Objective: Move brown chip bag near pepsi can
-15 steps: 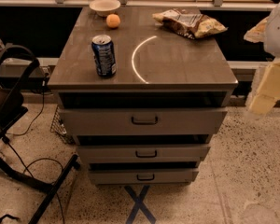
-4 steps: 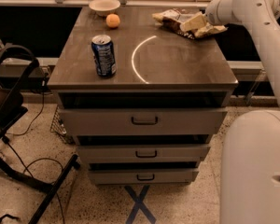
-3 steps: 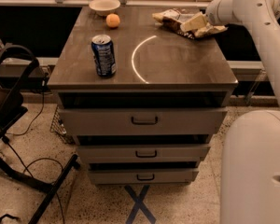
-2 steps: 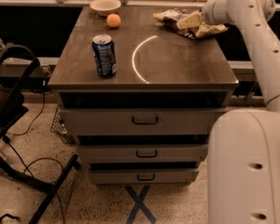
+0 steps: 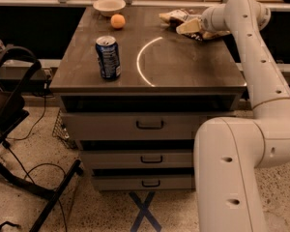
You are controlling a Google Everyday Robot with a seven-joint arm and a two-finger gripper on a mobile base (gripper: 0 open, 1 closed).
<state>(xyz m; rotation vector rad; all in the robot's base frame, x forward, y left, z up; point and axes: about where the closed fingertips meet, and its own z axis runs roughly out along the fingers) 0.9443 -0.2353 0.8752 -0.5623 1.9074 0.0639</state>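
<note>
The brown chip bag (image 5: 175, 17) lies crumpled at the far right of the cabinet top (image 5: 183, 66), dark with a pale panel. My gripper (image 5: 190, 27) is at the bag's right end, touching or covering that part, with the white arm (image 5: 253, 57) reaching in from the right. The pepsi can (image 5: 108, 57) stands upright near the front left of the top, well apart from the bag.
A small orange fruit (image 5: 117, 21) and a pale bowl (image 5: 109, 6) sit at the far left of the top. A bright arc of light (image 5: 141, 62) lies across the middle. Three drawers (image 5: 150, 124) are below. A black chair frame (image 5: 14, 129) and cables stand on the left floor.
The arm came in from the right edge and reached the chip bag. Over the last second it shifted slightly left at the bag. The can, fruit and bowl have not moved.
</note>
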